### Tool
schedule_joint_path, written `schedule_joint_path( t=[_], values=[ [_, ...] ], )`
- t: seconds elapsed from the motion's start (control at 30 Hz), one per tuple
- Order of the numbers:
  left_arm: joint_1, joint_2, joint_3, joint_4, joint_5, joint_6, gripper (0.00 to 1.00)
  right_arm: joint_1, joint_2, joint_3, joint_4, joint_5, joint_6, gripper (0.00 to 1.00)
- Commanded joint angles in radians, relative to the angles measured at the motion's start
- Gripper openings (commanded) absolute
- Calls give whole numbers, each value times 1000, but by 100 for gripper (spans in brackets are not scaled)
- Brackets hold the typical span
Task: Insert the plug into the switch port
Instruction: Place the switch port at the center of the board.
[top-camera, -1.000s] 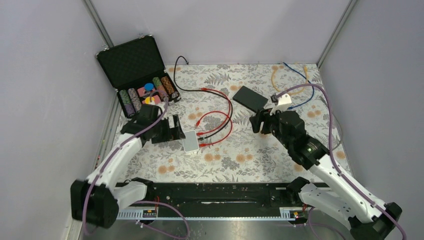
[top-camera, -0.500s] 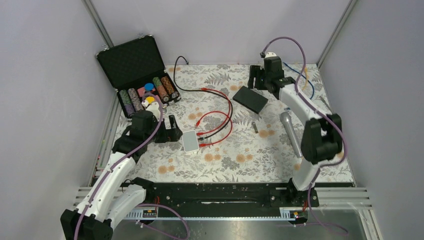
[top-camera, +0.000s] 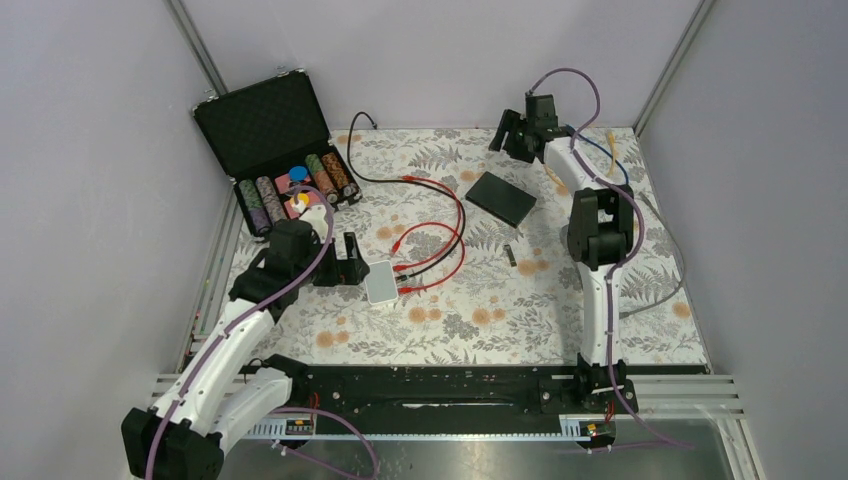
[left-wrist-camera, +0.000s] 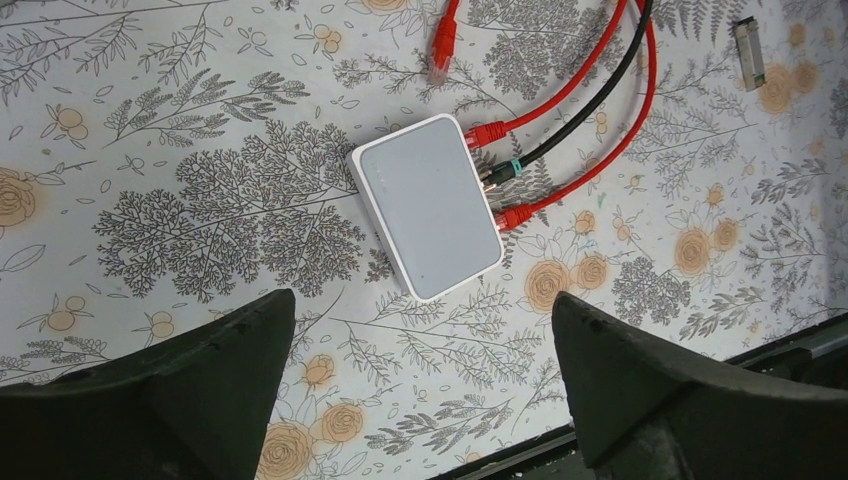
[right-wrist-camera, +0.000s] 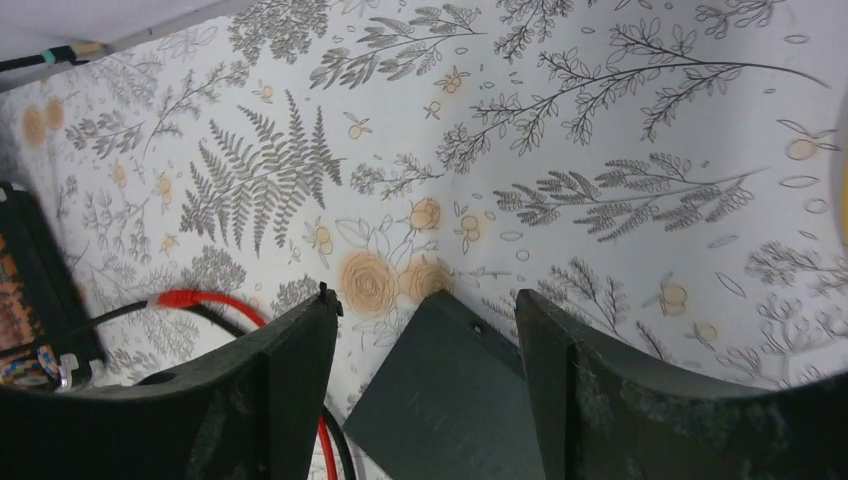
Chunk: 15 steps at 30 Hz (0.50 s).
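The white switch (top-camera: 381, 283) lies on the flowered mat, with two red plugs and one black plug in its right side; it shows in the left wrist view (left-wrist-camera: 425, 205). A loose red plug (top-camera: 385, 232) lies just behind it, also in the left wrist view (left-wrist-camera: 443, 48). My left gripper (top-camera: 347, 262) is open and empty, just left of the switch (left-wrist-camera: 420, 310). My right gripper (top-camera: 507, 135) is open and empty at the far back of the table, above the back corner of a dark flat box (right-wrist-camera: 470, 400), far from the switch.
An open black case of poker chips (top-camera: 275, 140) stands at the back left. The dark flat box (top-camera: 502, 197) lies at the back middle. Yellow and blue cables (top-camera: 585, 150) lie at the back right. A small metal module (top-camera: 510, 254) lies right of the red cable loops (top-camera: 450, 240).
My right arm has swung from the middle of the table up to the far back edge. My left gripper has stayed beside the switch, shifting only slightly.
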Motion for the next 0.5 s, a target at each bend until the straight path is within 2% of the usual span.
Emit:
schedule_joint_path(
  t=[0.0,0.27,0.47],
  values=[
    [-4,31,16,36,-4,18,99,-15,137,191,-170,-74,106,72],
    [-3,25,14,36,-16,23,99,-16,216,271,-184,-169,124,70],
    [-3,31,17,39,-13,25,99,-15,271,325,-220,-352,69,70]
  ],
)
